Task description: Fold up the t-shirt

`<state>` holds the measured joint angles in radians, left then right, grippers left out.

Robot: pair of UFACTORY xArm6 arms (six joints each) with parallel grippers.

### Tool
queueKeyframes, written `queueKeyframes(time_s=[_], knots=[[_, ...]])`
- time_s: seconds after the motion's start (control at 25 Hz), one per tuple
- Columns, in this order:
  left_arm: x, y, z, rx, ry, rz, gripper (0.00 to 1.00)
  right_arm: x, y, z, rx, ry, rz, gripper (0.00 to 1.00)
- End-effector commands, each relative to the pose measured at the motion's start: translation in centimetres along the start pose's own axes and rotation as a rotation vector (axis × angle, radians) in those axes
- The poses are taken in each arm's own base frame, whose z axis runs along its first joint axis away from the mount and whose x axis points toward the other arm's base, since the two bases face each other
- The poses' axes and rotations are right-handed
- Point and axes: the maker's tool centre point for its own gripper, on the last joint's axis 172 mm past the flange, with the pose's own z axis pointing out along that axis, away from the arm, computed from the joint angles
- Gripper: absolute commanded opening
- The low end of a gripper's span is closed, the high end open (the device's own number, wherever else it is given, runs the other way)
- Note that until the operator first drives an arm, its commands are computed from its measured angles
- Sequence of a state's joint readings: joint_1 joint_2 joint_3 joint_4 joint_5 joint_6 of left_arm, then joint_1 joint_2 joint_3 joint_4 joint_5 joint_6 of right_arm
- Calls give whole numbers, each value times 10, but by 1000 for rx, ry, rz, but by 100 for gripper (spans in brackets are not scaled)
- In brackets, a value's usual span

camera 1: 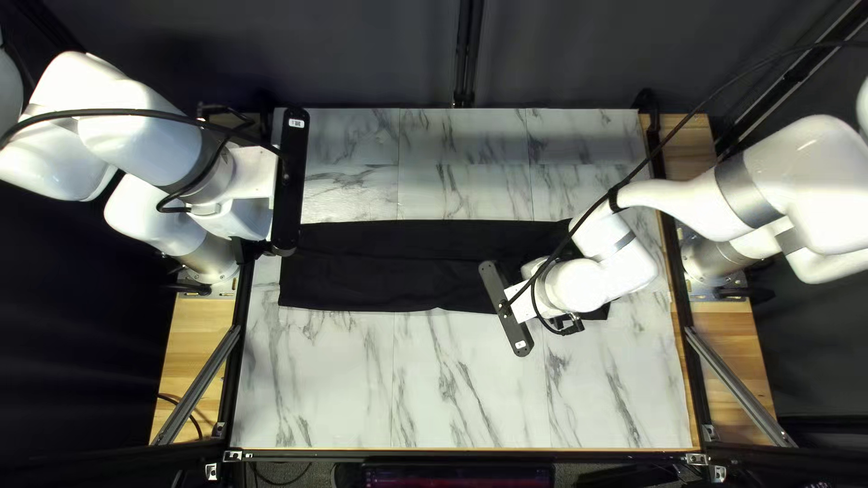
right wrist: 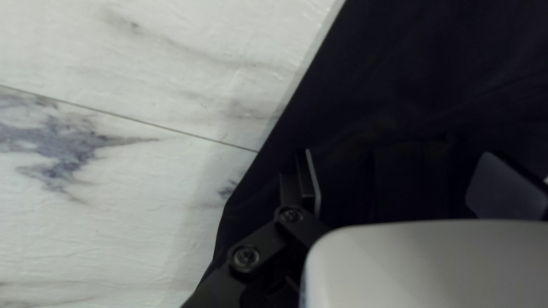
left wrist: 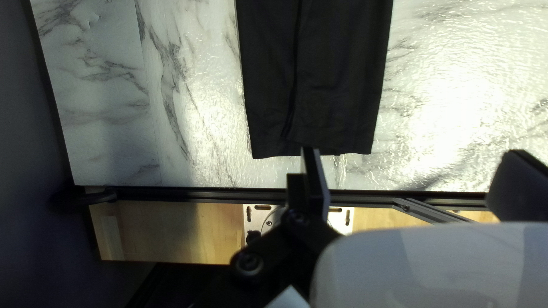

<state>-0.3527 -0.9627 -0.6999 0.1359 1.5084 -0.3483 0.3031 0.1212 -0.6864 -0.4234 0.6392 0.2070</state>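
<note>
Clock reference: centre of the table (camera 1: 452, 389), 12 toward the dark curtain (camera 1: 380, 54). The black t-shirt (camera 1: 389, 271) lies as a long band from 9 to 3. My left gripper (camera 1: 289, 181), at 10, is open, fingers wide apart; my right gripper (camera 1: 506, 307), at 4 over the cloth, is also open. Obstructions: my right arm (camera 1: 750, 194) covers part of the 3 o'clock end; a black cable (camera 1: 651, 155) crosses at 2. Metal struts (camera 1: 199, 384) flank the table at 8 and 4.
</note>
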Motion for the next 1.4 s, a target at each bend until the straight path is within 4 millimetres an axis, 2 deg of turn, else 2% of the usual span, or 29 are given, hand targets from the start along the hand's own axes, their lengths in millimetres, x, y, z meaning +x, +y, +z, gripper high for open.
queueKeyframes(time_s=[0.04, 0.12, 0.4, 0.56, 0.64, 0.68, 0.84, 0.88, 1.04, 1.12, 1.4], knots=[[0, 0, 0, 0, 0, 0, 100, -5, 5, 2, 3, -5, 2, 53], [0, 0, 0, 0, 0, 0, 100, -7, 10, 0, 3, -7, 7, 53], [0, 0, 0, 0, 0, 0, 100, -19, 26, -10, -5, -9, 27, 66], [0, 0, 0, 0, 0, 0, 100, -14, 19, -12, -8, -2, 27, 68], [0, 0, 0, 0, 0, 0, 100, -3, 5, -12, -12, 2, 17, 64], [0, 0, 0, 0, 0, 0, 100, 0, -1, -11, -13, 4, 11, 59], [0, 0, 0, 0, 0, 0, 100, 1, -10, -9, -11, 12, 4, 47], [0, 0, 0, 0, 0, 0, 100, 1, -12, -10, -11, 16, 3, 35], [0, 0, 0, 0, 0, 0, 100, 1, -14, -10, -12, 20, 3, 30], [0, 0, 0, 0, 0, 0, 100, 1, -14, -8, -11, 19, 3, 33], [0, 0, 0, 0, 0, 0, 100, -2, -5, -3, -6, 12, 7, 53]])
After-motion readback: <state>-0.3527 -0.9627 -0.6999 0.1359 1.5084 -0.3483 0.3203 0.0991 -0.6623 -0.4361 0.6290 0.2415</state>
